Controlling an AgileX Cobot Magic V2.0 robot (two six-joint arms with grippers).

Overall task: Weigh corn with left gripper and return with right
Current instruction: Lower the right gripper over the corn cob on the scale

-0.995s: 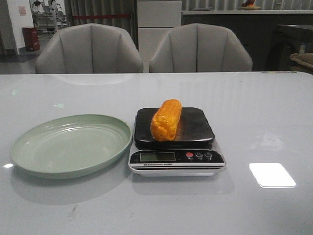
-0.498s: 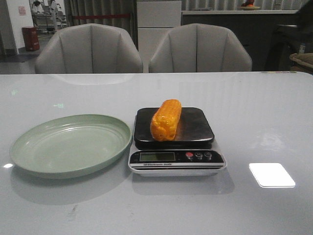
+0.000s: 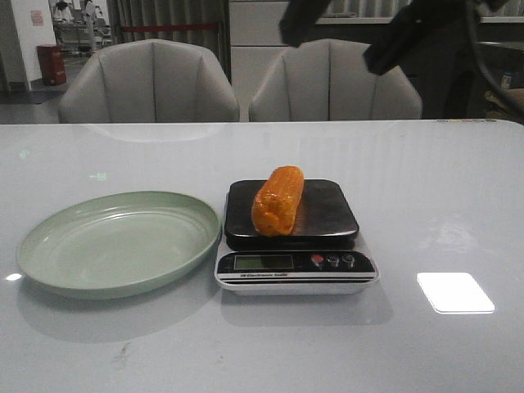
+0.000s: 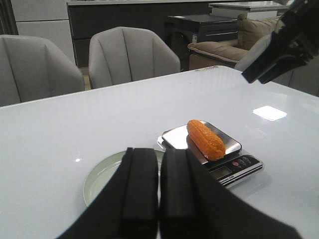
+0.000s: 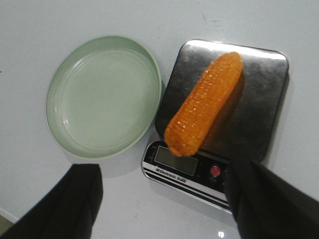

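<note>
The corn (image 3: 277,199) lies lengthwise on the dark platform of the scale (image 3: 327,214), its near end over the display. It also shows in the left wrist view (image 4: 205,139) and the right wrist view (image 5: 204,109). My left gripper (image 4: 158,194) is shut and empty, hovering off to the side, apart from the corn. It is out of the front view. My right gripper (image 5: 164,209) is open and empty, high above the scale and looking down on it. Dark parts of the right arm (image 3: 409,33) show at the top of the front view.
A pale green plate (image 3: 49,262) sits empty just left of the scale, nearly touching it; it also shows in the right wrist view (image 5: 65,79). The scale's display and buttons (image 3: 332,261) face the front edge. Two grey chairs (image 3: 147,82) stand behind the table.
The right arm has come into the front view at the top, above and behind the scale. The corn, scale and plate have not moved.
</note>
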